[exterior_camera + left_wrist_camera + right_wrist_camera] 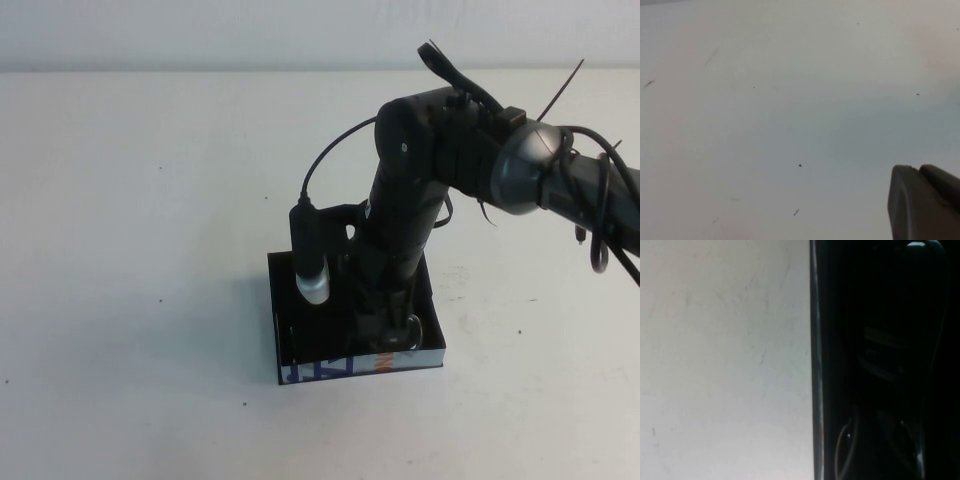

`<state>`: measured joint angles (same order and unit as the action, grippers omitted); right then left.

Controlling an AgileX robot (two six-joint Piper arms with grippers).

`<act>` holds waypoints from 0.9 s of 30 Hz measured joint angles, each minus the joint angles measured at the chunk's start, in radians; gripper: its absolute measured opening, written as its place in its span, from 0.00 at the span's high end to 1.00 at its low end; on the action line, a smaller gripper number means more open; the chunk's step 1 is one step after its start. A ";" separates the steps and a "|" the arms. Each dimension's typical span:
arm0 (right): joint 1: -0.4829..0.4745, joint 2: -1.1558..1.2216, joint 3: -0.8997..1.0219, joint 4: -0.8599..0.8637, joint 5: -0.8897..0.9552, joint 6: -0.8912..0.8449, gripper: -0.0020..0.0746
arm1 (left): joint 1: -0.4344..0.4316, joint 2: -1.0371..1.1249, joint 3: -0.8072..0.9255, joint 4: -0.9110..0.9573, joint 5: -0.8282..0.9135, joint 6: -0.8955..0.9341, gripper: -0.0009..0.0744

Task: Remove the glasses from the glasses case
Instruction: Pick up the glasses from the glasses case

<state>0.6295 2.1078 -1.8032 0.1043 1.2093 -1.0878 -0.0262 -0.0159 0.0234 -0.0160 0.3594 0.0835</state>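
The glasses case (322,368), a shallow black box with a white front side printed in blue and orange, lies at the table's centre. My right gripper (384,326) reaches down inside it from the right. In the right wrist view the case wall (816,365) runs along the white table, and the inside is very dark. Faint curved rims of the glasses (842,452) show there, close to the camera. My left gripper (918,170) is out of the high view. In its own wrist view it hovers shut and empty over bare table.
The white table (140,250) surrounds the case on all sides, with small dark specks on it. The right arm's camera and cable (312,255) hang over the case's left half. The table's far edge meets a pale wall (200,30).
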 joint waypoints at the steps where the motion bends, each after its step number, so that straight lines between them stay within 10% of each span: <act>1: 0.000 0.001 0.000 0.000 0.000 0.002 0.58 | 0.000 0.000 0.000 0.000 0.000 0.000 0.99; 27: 0.001 0.066 0.000 0.030 -0.063 0.006 0.61 | 0.000 0.000 0.000 0.000 0.000 0.000 0.99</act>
<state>0.6309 2.1738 -1.8032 0.1342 1.1465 -1.0820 -0.0262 -0.0159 0.0234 -0.0160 0.3594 0.0835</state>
